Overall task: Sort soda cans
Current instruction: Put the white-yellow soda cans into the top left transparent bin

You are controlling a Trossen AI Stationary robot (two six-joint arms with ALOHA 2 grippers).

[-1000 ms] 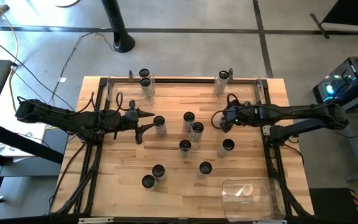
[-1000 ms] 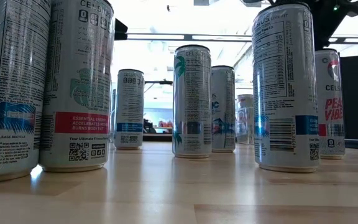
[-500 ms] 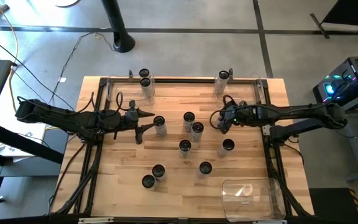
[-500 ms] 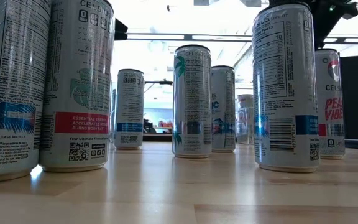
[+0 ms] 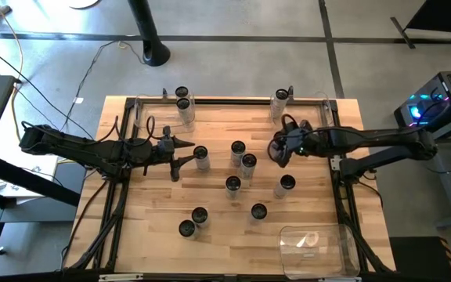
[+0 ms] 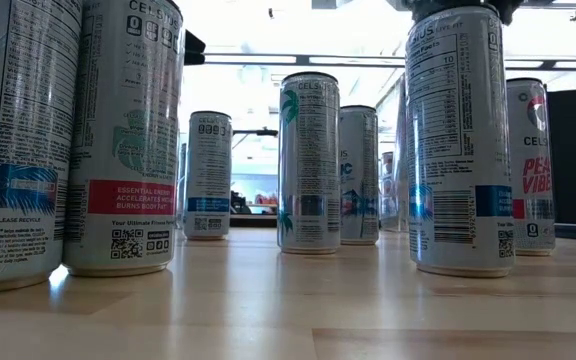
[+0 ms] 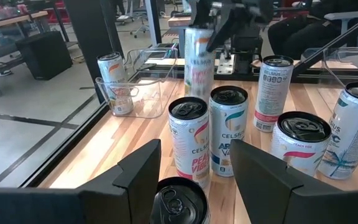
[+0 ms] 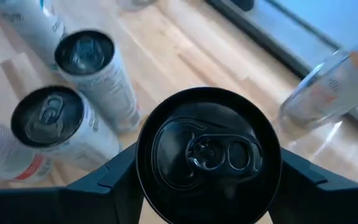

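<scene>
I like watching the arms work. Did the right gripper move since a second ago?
Yes. The right gripper rose a little, with a can between its fingers.

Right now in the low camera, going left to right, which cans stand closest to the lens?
Blue palm can cut by the left edge → red-banded can → teal palm can → tall nutrition-label can → Peach Vibe can.

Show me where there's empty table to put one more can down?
The wooden table is bare along its left side, below the left gripper and left of the two front pale soda cans. Another bare strip lies along the back, between the two clear plastic bins. The middle is crowded with cans, and the right gripper works there.
</scene>
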